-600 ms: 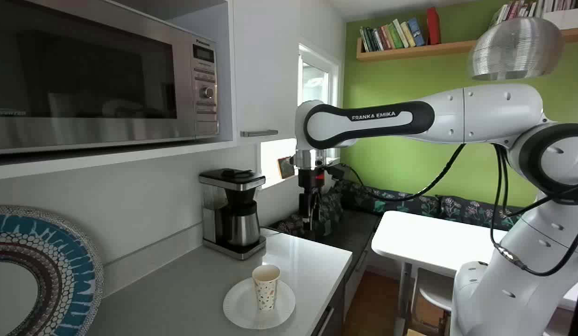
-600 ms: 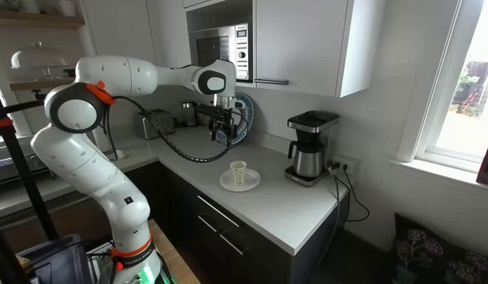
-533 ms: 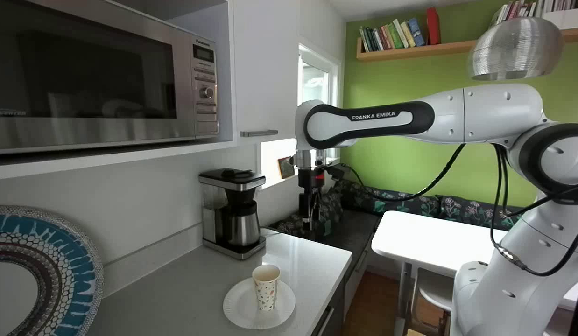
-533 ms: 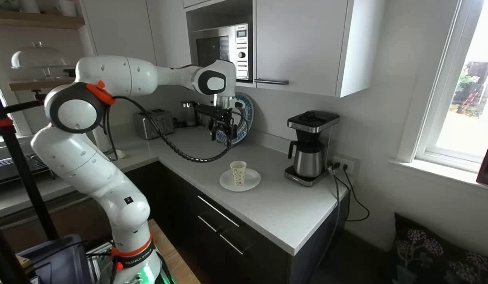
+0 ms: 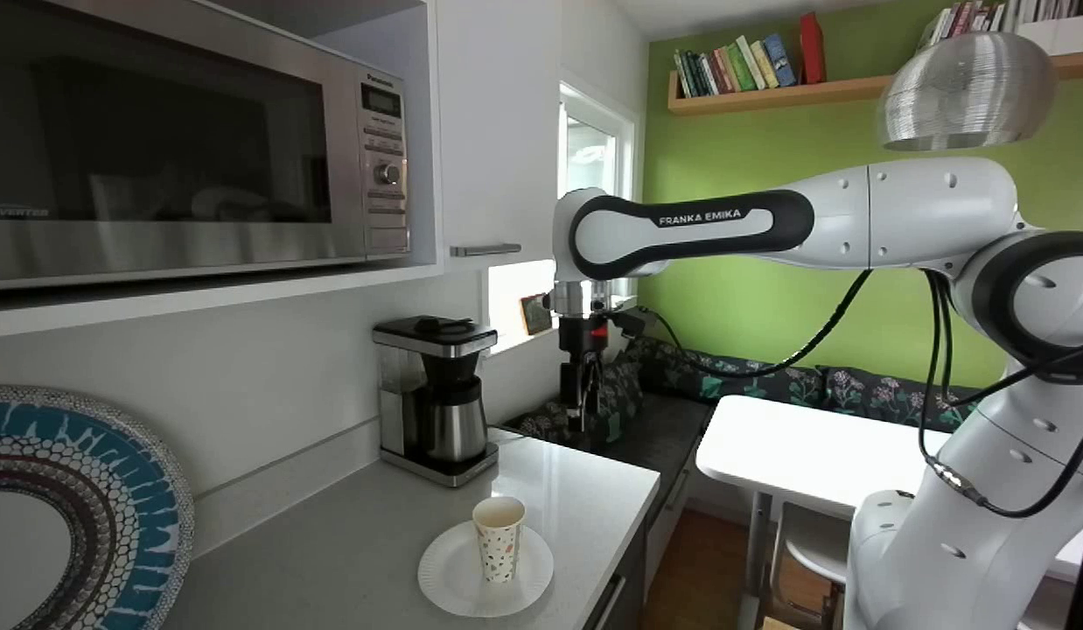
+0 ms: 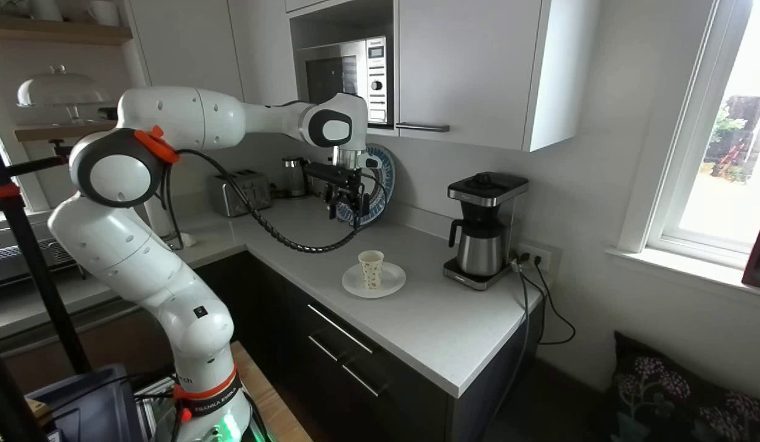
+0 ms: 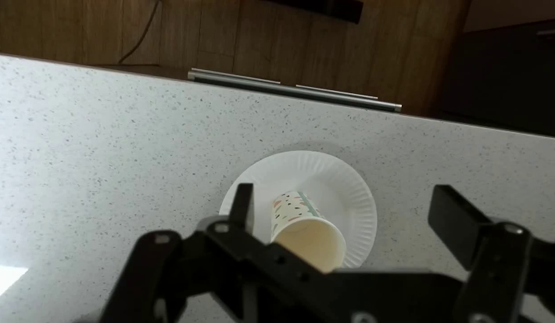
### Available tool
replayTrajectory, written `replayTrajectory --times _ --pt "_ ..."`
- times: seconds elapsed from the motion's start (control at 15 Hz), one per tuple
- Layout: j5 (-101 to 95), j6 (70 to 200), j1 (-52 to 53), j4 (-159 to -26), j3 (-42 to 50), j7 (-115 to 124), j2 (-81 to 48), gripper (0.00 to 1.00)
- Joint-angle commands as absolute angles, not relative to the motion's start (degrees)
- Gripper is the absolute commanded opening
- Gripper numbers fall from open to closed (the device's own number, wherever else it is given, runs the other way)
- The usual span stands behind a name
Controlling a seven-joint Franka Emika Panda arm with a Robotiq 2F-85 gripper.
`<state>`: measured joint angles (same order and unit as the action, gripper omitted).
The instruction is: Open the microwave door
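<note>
Microwave door closed; end effector hangs above counter, fingers apart; cup upright on plate.

Cup on plate, microwave higher (shelved)

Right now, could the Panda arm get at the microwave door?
Probably yes, after lifting and turning: the gripper hangs open, pointing down, lower than the microwave door, and no obstacle shows between them.

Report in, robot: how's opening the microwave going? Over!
Gripper open, holding nothing. Microwave door shut. No object seen against it; cup on plate stands lower, on counter.
</note>
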<state>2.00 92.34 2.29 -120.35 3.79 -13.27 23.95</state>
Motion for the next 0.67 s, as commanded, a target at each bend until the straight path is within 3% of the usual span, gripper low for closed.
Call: replayTrajectory --times 0.0,0.6 --pt "0.5 91.3 1.8 -116.9 3.3 -14.1 23.1 1.0" --pt "-7.5 91.0 2.2 -105.5 -5.9 -1.3 24.1 1.0"
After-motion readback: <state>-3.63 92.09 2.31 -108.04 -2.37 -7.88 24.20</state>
